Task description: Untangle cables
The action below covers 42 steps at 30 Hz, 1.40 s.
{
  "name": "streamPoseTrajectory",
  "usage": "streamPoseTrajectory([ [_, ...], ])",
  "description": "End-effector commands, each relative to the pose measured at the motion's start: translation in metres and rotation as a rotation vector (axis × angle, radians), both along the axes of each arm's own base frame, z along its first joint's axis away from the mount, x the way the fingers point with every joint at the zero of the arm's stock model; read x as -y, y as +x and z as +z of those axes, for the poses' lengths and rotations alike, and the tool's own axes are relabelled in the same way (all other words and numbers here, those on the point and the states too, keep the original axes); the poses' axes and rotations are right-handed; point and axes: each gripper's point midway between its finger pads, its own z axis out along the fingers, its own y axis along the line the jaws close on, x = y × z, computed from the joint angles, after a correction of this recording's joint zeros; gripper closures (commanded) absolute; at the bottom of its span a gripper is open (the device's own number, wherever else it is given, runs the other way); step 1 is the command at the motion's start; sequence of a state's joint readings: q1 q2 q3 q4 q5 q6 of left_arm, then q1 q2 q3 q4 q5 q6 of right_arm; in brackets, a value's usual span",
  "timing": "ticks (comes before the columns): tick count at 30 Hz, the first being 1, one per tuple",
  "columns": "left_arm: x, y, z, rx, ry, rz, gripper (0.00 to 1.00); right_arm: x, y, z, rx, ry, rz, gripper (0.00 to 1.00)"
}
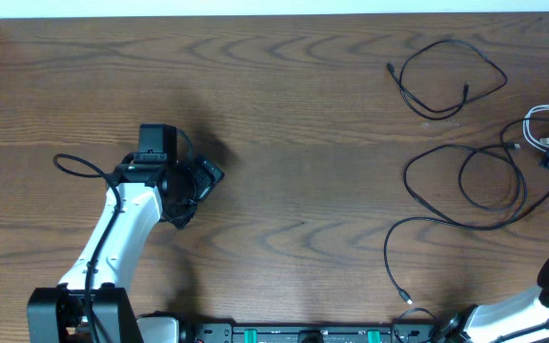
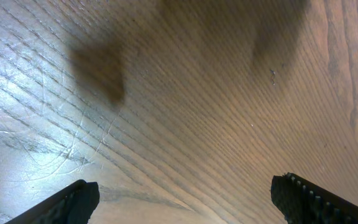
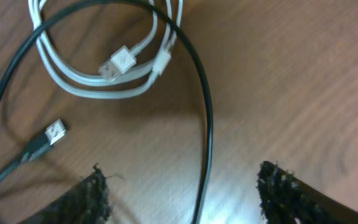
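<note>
We find the desk [image 1: 284, 143] otherwise bare under the open, idle left hand [image 2: 185, 193]. The right hand [image 3: 184, 177] is spread and empty. A black cable [image 3: 207, 124] runs between its fingers and crosses the coiled white cable [image 3: 86, 92] just ahead. We judge the separation to be pending: the hand should close on the black strand and draw it clear.

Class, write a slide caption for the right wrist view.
Open fingers above a black cable looping across the coiled white cable.
</note>
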State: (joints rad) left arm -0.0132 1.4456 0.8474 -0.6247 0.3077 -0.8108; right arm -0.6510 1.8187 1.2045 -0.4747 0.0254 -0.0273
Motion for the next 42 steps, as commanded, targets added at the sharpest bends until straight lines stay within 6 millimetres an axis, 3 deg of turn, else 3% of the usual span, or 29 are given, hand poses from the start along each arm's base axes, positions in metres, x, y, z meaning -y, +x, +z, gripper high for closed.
streamPoseTrajectory([
  [1,-0.003,0.002,0.004,0.015,0.015,0.001,0.06,0.005,0.006,-0.021,-0.017,-0.013,0.069,0.31],
  [6,-0.003,0.002,0.004,0.015,0.015,0.001,0.06,0.011,0.012,-0.049,-0.024,-0.009,0.068,0.32],
  [11,-0.003,0.002,0.004,0.015,0.015,0.001,0.07,0.014,0.005,-0.087,-0.072,0.032,0.053,0.39],
  [12,-0.003,0.002,0.004,0.015,0.015,0.001,0.07,0.014,0.001,-0.095,-0.087,0.043,0.048,0.45],
  [15,-0.003,0.002,0.004,0.015,0.015,0.001,0.06,0.014,-0.010,-0.112,-0.137,0.064,0.033,0.99],
  [17,-0.003,0.002,0.004,0.015,0.015,0.001,0.07,0.011,-0.015,-0.112,-0.147,0.086,0.003,0.99],
  [21,-0.003,0.002,0.004,0.015,0.015,0.001,0.07,0.011,-0.010,-0.076,-0.074,0.094,-0.088,0.99],
  [26,-0.003,0.002,0.004,0.015,0.015,0.001,0.07,0.008,-0.001,0.016,0.088,0.027,-0.142,0.99],
  [30,-0.003,0.002,0.004,0.015,0.015,0.001,0.07,-0.006,-0.015,0.080,0.202,0.022,-0.230,0.99],
  [32,-0.003,0.002,0.004,0.015,0.015,0.001,0.07,-0.013,-0.023,0.099,0.246,0.042,-0.292,0.99],
  [36,-0.003,0.002,0.004,0.015,0.015,0.001,0.07,-0.033,-0.045,0.112,0.246,0.114,-0.388,0.99],
  [40,-0.003,0.002,0.004,0.015,0.015,0.001,0.07,-0.051,-0.064,0.096,0.140,0.171,-0.402,0.99],
  [42,-0.003,0.002,0.004,0.015,0.015,0.001,0.07,-0.056,-0.069,0.087,0.100,0.190,-0.404,0.92],
])
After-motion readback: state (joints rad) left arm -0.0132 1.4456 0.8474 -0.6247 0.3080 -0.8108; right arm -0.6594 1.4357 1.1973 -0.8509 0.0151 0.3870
